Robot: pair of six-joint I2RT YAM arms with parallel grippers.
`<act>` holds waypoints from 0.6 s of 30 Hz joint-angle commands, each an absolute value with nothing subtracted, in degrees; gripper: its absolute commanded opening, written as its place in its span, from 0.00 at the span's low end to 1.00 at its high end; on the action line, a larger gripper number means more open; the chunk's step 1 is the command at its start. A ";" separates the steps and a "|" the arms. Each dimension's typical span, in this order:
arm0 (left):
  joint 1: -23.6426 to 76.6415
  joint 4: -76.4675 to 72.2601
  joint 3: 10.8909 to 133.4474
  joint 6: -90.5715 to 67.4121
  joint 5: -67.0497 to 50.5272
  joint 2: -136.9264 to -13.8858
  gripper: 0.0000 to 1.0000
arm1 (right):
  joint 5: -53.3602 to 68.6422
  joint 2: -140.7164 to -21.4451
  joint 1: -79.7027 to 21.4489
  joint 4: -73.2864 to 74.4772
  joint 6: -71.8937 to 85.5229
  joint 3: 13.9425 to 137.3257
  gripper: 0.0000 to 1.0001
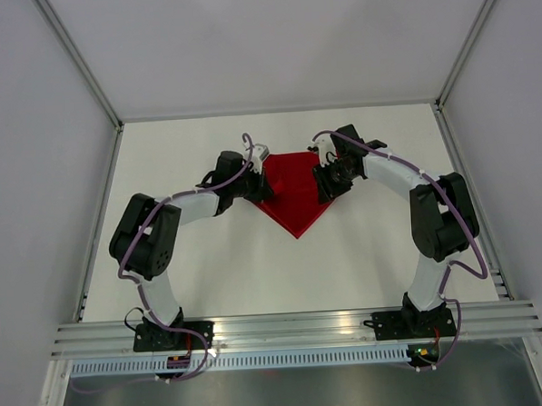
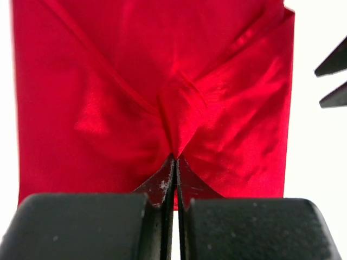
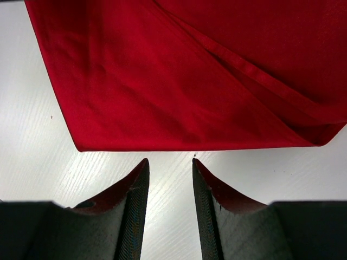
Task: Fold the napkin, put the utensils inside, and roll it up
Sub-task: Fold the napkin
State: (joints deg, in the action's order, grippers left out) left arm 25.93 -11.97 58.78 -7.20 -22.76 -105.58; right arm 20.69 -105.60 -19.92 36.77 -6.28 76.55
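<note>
The red napkin (image 1: pixel 296 200) lies on the white table (image 1: pixel 211 270) between both arms, its point toward the near edge. My left gripper (image 1: pixel 265 193) is shut on the napkin's left side. In the left wrist view a pinched ridge of napkin (image 2: pixel 135 81) runs up from the closed tips of the left gripper (image 2: pixel 176 158). My right gripper (image 1: pixel 328 184) stands open at the napkin's right side. Its tips (image 3: pixel 171 161) stop just short of the napkin's (image 3: pixel 190 81) straight edge, with bare table between the fingers. No utensils are in view.
White walls and an aluminium frame (image 1: pixel 92 76) enclose the table on three sides. A rail (image 1: pixel 296 327) carrying both arm bases runs along the near edge. The right gripper's dark fingers (image 2: pixel 336 60) show at the right edge of the left wrist view.
</note>
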 commanded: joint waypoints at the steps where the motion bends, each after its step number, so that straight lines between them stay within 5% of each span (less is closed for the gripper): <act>1: 28.03 -10.20 60.30 -2.11 -20.13 -104.15 0.02 | 18.64 -102.48 -20.21 35.86 -6.50 76.46 0.43; 18: 35.51 -10.37 57.66 -1.58 -13.98 -103.97 0.02 | 12.22 -103.97 -20.21 35.77 -5.97 76.46 0.43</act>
